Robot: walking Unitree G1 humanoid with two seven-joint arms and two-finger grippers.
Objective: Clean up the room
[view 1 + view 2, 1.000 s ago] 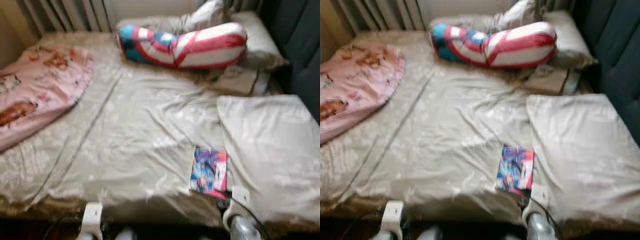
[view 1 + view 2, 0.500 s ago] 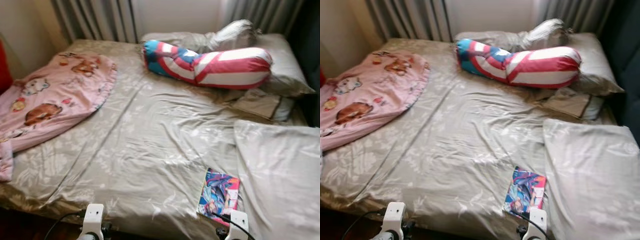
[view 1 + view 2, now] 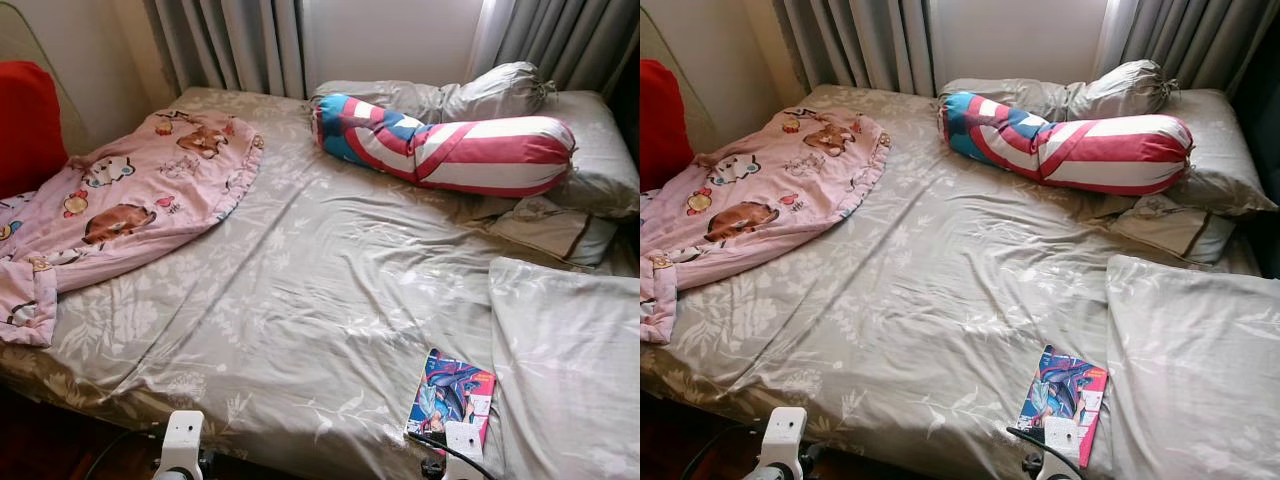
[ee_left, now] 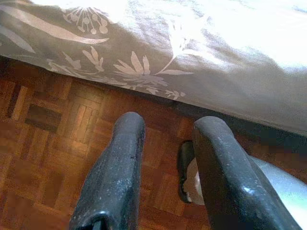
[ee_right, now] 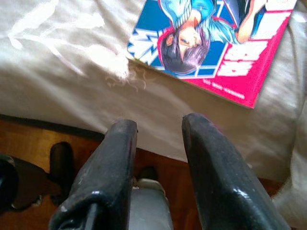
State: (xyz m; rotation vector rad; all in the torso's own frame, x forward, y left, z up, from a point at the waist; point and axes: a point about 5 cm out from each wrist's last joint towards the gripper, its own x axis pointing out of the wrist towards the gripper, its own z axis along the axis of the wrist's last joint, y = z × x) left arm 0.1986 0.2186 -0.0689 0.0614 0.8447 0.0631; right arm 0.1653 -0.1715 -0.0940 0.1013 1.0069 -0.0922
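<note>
A colourful comic book [image 3: 450, 392] lies flat on the grey floral bed sheet [image 3: 300, 300] near the bed's front edge, right of centre. My right gripper [image 5: 158, 132] hangs just above that edge, open and holding nothing, with the comic book [image 5: 216, 38] a short way beyond its fingertips. My left gripper [image 4: 169, 129] is open too, high over the parquet floor [image 4: 57, 158] beside the bed's front edge. A pink cartoon-print blanket [image 3: 130, 200] is spread crumpled over the bed's left side. A red, white and blue striped bolster [image 3: 440, 145] lies across the head of the bed.
Grey pillows [image 3: 590, 150] are piled at the back right. A large grey pillow [image 3: 565, 370] lies at the front right beside the comic. A red cushion [image 3: 25, 125] leans at the far left. Grey curtains [image 3: 230, 45] hang behind the bed.
The whole picture has shifted down and sharpened as the camera moved, bringing more of the curtains and the red cushion into view. Nothing on the bed has moved.
</note>
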